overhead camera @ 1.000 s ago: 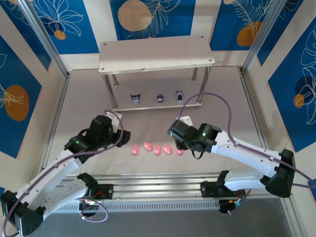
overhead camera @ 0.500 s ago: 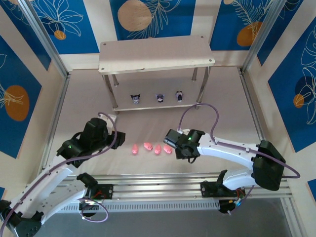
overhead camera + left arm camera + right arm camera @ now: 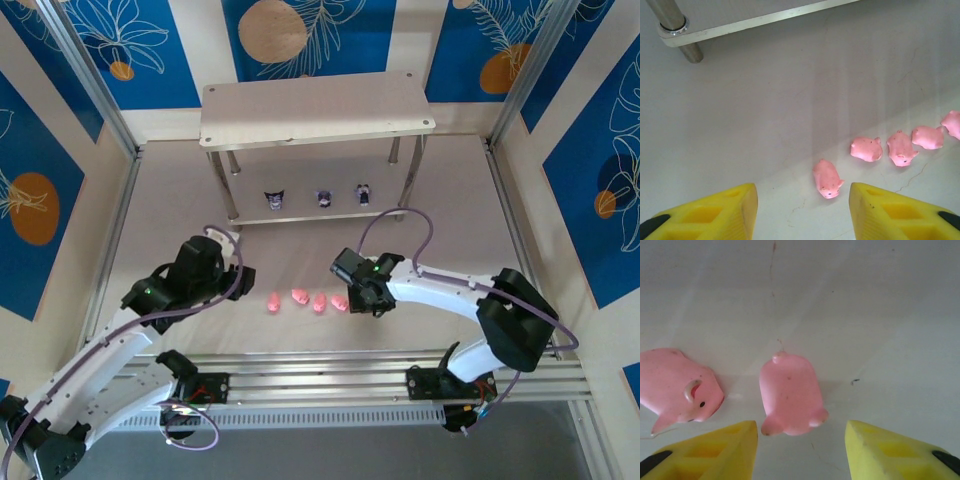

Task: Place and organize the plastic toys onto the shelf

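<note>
Near left: left gripper [image 3: 802, 212], yellow fingers [image 3: 715, 212] apart, nothing between them, high over the tabletop [image 3: 180, 230], just left of the pig row, well apart from the shelf

Near centre: right gripper [image 3: 801, 452], jaws apart, clamped on nothing, lowered over the right end of the pig row

Under the right gripper: end pig [image 3: 790, 394], pink, lying on the tabletop just ahead of the gap between the fingertips, touched by neither finger; neighbouring pig [image 3: 681, 385] just beside it, eye and ear showing

Mid tabletop: pink pigs [image 3: 866, 148], five in the left wrist view, in a loose left-to-right row between the two grippers, close together, all on the tabletop, none on the shelf

Far centre: shelf [image 3: 315, 108], two pale boards on silver legs, upright

Lower board of the shelf: dark figurines [image 3: 324, 198], three, pale-faced, standing side by side, apart from one another
</note>
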Robot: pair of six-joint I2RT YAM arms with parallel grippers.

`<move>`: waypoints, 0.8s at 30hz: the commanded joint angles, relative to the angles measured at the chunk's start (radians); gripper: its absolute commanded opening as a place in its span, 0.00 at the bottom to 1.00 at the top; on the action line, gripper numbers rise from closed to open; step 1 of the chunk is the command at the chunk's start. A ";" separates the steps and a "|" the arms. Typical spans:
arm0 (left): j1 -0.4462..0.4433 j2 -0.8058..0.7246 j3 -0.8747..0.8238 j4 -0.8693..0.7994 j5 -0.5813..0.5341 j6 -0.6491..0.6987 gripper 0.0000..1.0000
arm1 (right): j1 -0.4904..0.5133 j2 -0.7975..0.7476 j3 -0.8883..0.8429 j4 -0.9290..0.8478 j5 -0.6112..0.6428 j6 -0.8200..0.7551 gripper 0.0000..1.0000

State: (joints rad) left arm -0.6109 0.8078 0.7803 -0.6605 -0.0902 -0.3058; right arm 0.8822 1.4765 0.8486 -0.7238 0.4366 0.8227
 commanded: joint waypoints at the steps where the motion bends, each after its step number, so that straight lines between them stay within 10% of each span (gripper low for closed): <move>1: 0.001 0.012 0.037 0.016 -0.019 0.021 0.52 | -0.010 0.031 -0.003 0.014 -0.030 -0.017 0.49; 24: 0.017 0.101 0.117 0.050 0.017 0.040 0.52 | -0.062 -0.203 0.182 -0.194 0.131 -0.153 0.13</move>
State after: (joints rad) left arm -0.6022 0.8928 0.8349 -0.6327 -0.0898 -0.2798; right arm 0.8303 1.3430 0.9203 -0.8127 0.4747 0.7319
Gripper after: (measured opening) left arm 0.519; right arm 0.130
